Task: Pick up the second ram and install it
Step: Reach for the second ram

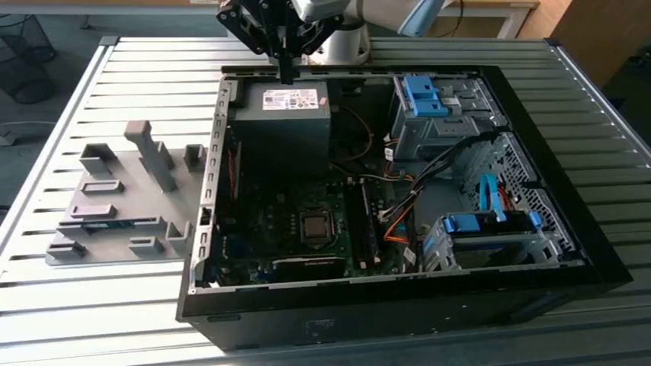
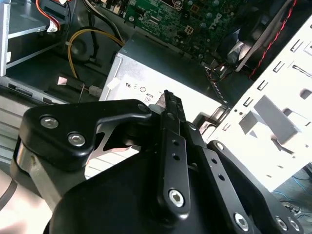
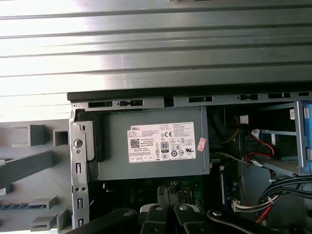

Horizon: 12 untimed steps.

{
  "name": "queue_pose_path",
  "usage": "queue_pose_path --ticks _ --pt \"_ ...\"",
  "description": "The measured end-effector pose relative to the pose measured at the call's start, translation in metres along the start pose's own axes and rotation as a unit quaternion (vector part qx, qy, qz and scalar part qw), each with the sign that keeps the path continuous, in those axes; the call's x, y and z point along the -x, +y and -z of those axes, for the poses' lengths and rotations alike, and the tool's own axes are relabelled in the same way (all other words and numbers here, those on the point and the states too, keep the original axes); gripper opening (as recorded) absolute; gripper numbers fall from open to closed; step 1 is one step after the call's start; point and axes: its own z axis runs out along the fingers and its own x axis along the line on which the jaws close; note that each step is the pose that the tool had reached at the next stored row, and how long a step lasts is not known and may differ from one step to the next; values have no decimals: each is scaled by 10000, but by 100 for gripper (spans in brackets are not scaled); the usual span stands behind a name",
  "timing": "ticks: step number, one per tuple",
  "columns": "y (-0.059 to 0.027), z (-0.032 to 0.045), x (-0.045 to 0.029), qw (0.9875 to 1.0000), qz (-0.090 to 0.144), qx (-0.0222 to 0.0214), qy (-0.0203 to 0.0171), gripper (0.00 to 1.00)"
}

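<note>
The gripper (image 2: 167, 96), fingers (image 2: 173, 146) closed together on nothing, hangs above the power supply (image 1: 282, 114). The second ram (image 1: 110, 223), hard to make out, lies in the grey fixture (image 1: 124, 172) at the exterior view's left.

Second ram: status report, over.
End effector shut, empty, above power supply. Second ram apparently in fixture, untouched. Case wall and fixture's tall block in between.

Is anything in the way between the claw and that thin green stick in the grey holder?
The end effector hangs over the power supply; the second ram lies in the grey fixture. Between them stand the case wall and the fixture's tall upright block.
</note>
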Motion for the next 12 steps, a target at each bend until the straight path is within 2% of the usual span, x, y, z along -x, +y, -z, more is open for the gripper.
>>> queue_pose_path --ticks 12 --pt "-8 3 -104 10000 0 0 0 10"
